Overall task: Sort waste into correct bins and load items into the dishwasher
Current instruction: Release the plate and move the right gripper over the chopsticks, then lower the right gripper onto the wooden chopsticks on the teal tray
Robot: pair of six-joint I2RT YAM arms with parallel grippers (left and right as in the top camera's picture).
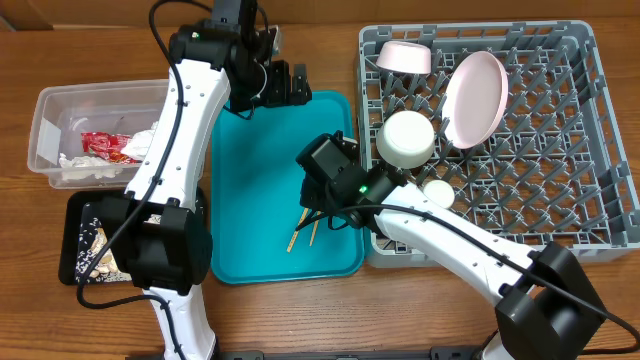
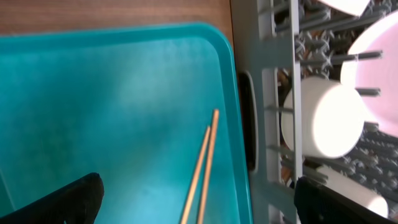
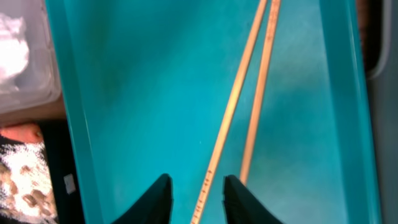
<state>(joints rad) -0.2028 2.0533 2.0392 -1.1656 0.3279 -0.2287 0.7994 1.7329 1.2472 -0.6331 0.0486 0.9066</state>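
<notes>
Wooden chopsticks (image 3: 231, 106), lying on teal tray (image 3: 137, 93)

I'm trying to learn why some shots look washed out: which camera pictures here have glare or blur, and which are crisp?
Left wrist view: the white bowl glares to a featureless blob and the grey dish rack looks soft. Right wrist view: the chopsticks are crisp on the teal tray, the right gripper's fingertips mere black shapes. Overhead view: evenly lit, sharp, only soft shadows.
</notes>
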